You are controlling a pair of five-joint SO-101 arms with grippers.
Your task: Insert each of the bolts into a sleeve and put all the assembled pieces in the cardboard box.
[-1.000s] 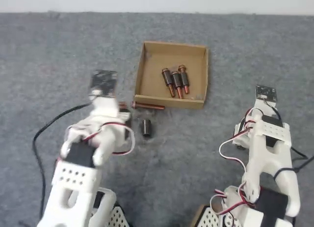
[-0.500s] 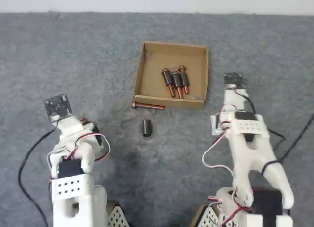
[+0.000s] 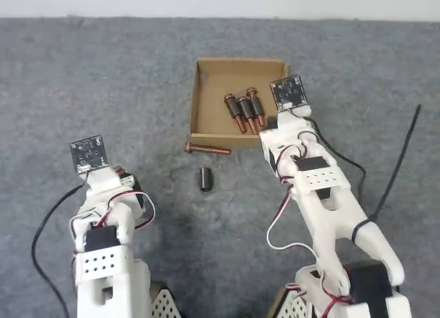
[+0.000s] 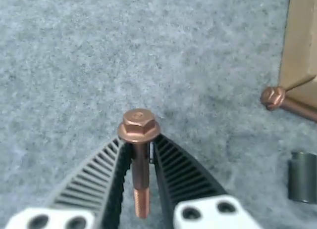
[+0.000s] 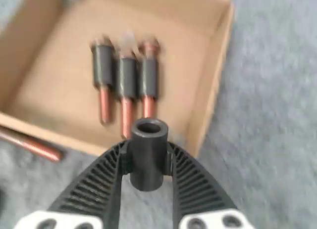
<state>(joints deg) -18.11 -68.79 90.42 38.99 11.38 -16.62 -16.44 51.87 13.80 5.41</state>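
My left gripper (image 4: 140, 146) is shut on a copper bolt (image 4: 140, 162), head away from the wrist, above the carpet. In the high view that left gripper (image 3: 118, 175) sits at the near left. My right gripper (image 5: 147, 157) is shut on a black sleeve (image 5: 147, 152), held upright over the front wall of the cardboard box (image 5: 214, 85). In the high view the right gripper (image 3: 272, 138) is at the box's (image 3: 206, 74) front right corner. Three assembled pieces (image 3: 244, 112) lie inside. A loose bolt (image 3: 207, 148) and a loose sleeve (image 3: 205, 178) lie in front of the box.
Grey carpet covers the table. The loose bolt's head (image 4: 273, 97) touches the box's front left corner, with the loose sleeve (image 4: 303, 175) close by. Cables trail from both arms. Open carpet lies left of the box and between the arms.
The left arm has drawn back from beside the box to the near left with the bolt. The right arm has swung forward and left to the box's front right corner.
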